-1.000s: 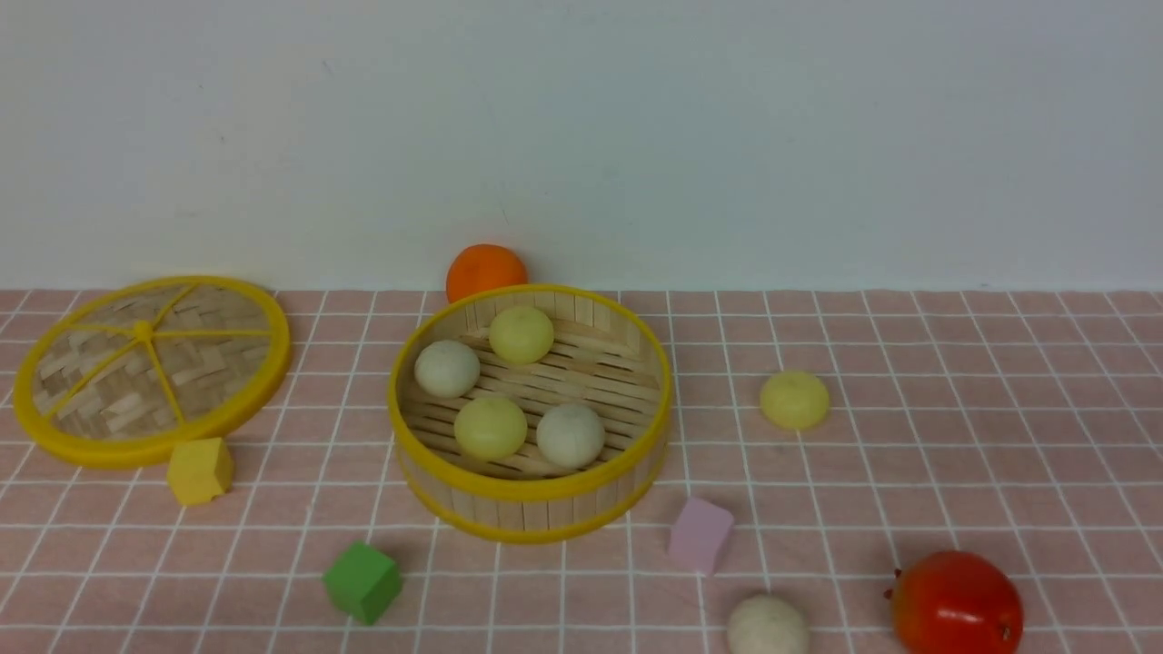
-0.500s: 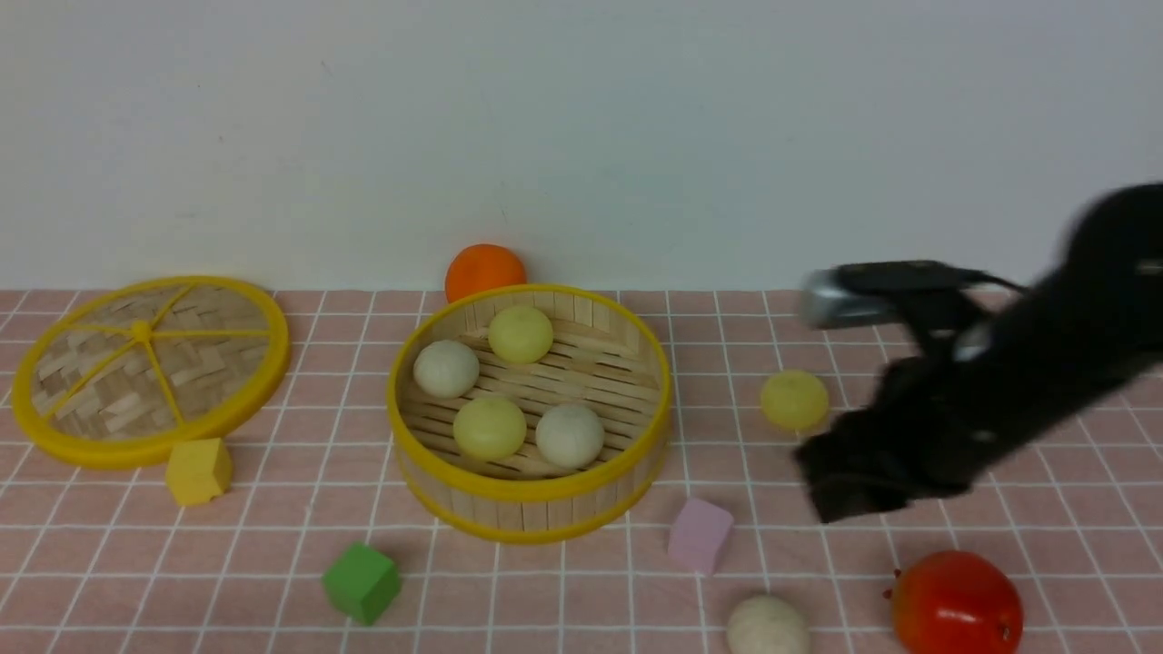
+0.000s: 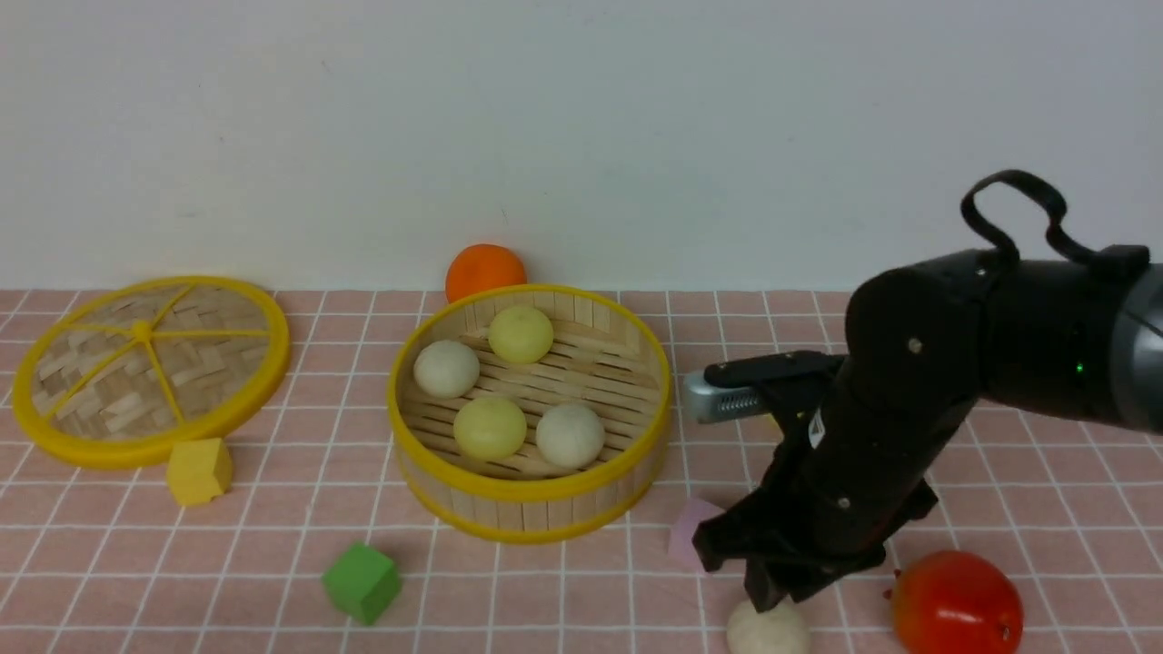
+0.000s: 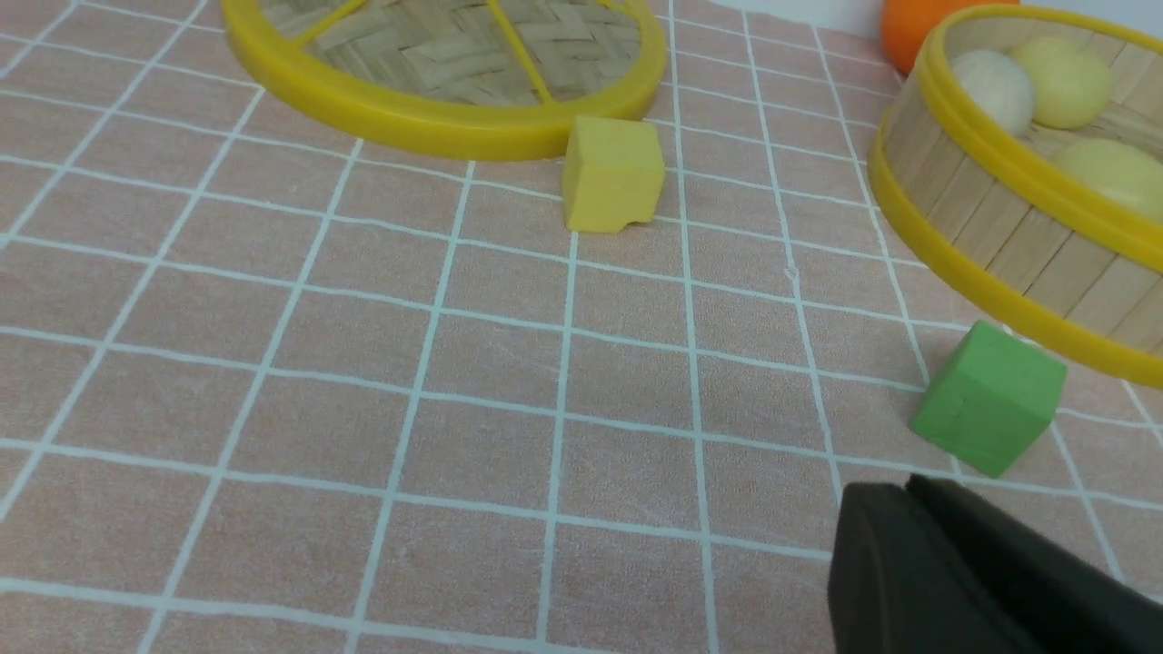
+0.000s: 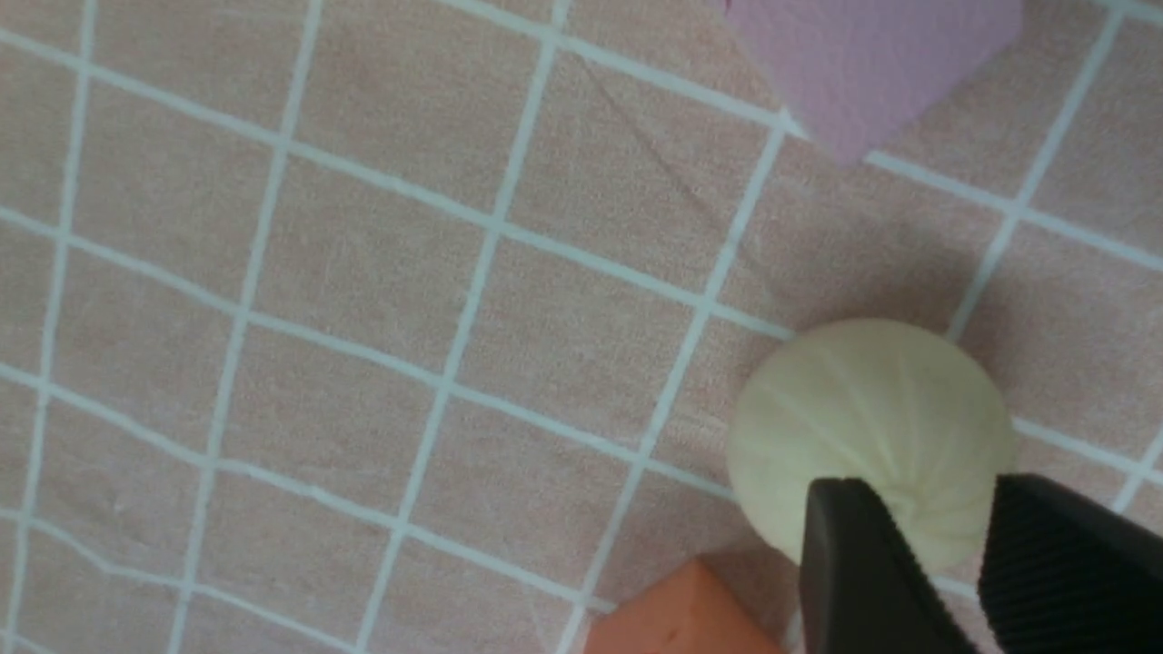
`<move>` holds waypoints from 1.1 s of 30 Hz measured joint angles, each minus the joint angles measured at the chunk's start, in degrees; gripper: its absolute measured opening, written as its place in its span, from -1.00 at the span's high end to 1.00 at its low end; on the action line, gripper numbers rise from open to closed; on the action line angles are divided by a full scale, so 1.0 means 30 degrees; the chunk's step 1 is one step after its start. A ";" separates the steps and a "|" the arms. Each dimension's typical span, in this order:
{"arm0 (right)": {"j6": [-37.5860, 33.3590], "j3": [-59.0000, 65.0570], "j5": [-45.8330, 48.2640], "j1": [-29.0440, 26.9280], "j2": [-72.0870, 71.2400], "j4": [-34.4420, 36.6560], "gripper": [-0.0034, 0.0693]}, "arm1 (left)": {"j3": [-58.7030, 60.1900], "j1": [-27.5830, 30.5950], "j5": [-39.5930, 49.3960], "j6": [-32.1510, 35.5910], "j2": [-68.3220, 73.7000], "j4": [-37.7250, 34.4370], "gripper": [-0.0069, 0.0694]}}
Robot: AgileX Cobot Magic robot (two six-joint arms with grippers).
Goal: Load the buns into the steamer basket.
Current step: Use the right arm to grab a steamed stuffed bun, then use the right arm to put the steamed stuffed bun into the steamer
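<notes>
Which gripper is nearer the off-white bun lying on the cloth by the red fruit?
Right. The right gripper hangs just above that bun, fingers open over it. The left gripper sits near the green cube, well off to the bun's left.

The right gripper (image 5: 927,495) hangs over an off-white bun (image 5: 854,409), black fingers (image 5: 854,572) apart, tips crossing its edge. With the fingers at the bun's six o'clock, a pink block (image 5: 872,64) lies at twelve, an orange-red corner (image 5: 681,622) near seven-thirty, all on pink gridded cloth (image 5: 363,272).
</notes>
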 joint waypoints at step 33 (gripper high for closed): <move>-0.3482 -1.1740 0.1145 -0.0591 0.3539 -0.0279 0.85 | 0.0000 0.0000 0.0000 0.0003 0.0000 0.0092 0.62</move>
